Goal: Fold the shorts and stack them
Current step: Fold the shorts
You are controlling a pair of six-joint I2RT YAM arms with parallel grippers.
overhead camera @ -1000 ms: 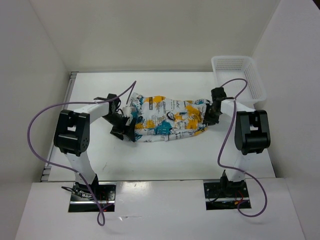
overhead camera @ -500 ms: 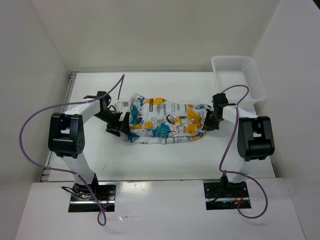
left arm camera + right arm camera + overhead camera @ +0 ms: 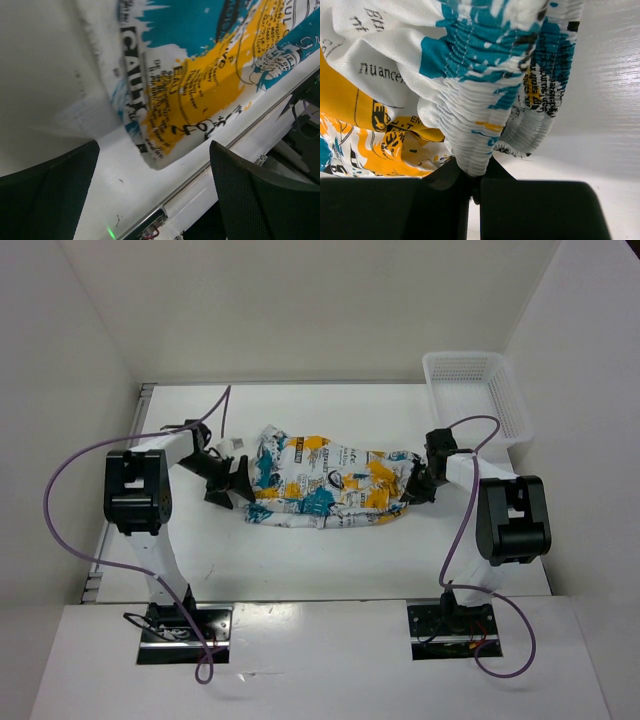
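Seemingly the gripping stage of the first fold: shorts [image 3: 325, 485] flat mid-worktop [image 3: 330, 560], waistband [image 3: 475, 135] at 3 o'clock clamped in right pincer [image 3: 412, 490], left pincer [image 3: 232, 480] gaping empty at 9 o'clock edge, calling next for closing there.

Soft printed shorts [image 3: 325, 485] on a smooth white counter [image 3: 330, 555].
The shorts are thin cloth with a slight sheen, ribbed and gathered along the elastic waistband [image 3: 480, 135]. The counter looks faintly glossy, the basket [image 3: 500, 400] is white plastic mesh, and the left gripper [image 3: 152, 175] has matt black, finely grained fingers [image 3: 260, 195].
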